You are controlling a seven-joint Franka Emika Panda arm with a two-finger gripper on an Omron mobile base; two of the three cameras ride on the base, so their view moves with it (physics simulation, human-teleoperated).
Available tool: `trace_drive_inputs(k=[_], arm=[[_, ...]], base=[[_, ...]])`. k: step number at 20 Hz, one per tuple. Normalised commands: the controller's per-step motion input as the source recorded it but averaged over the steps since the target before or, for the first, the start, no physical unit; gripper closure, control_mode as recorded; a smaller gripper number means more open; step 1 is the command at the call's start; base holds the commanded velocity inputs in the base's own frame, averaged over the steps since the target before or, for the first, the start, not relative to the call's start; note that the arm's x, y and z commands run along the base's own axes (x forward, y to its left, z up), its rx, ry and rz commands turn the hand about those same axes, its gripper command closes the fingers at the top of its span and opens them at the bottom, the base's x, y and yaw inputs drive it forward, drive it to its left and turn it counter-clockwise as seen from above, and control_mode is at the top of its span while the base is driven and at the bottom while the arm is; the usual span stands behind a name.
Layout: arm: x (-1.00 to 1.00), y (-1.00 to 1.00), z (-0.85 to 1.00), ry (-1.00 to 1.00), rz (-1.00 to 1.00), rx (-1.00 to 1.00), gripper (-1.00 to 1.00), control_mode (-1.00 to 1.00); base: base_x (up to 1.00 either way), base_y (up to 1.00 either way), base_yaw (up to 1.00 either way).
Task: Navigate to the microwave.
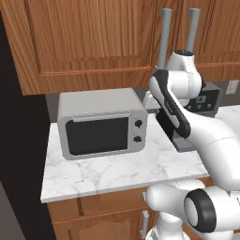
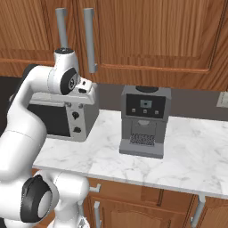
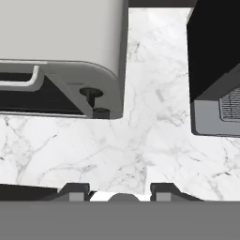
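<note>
White marble counter (image 1: 117, 171) runs across the middle of the left base view, with brown wood cabinets (image 1: 89, 42) above and below it. Silver countertop oven (image 1: 101, 123) sits at left centre of that frame, dark window in front, two black knobs on its right edge. Grey coffee machine (image 2: 144, 121) stands at the centre of the right base view, near the oven but apart from it, a strip of bare marble between them. Arm is folded high over the counter. Gripper (image 3: 119, 191) shows at the bottom of the hand view, fingertips (image 3: 75, 191) set apart with nothing between them, hanging over the marble between oven and coffee machine. Cannot tell where the microwave is from these frames.
</note>
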Motion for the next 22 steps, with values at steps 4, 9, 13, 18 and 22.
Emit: trace_drive_inputs(k=[4, 9, 13, 18, 22], arm=[[0.0, 0.0, 0.0, 0.0, 0.0, 0.0, -1.0, 1.0], [0.0, 0.0, 0.0, 0.0, 0.0, 0.0, -1.0, 1.0], [0.0, 0.0, 0.0, 0.0, 0.0, 0.0, -1.0, 1.0], [0.0, 0.0, 0.0, 0.0, 0.0, 0.0, -1.0, 1.0], [0.0, 0.0, 0.0, 0.0, 0.0, 0.0, -1.0, 1.0]], base=[[0.0, 0.0, 0.0], [-0.03, 0.0, 0.0], [-0.62, 0.0, 0.0], [-0.91, 0.0, -0.01], [-0.07, 0.0, 0.0]])
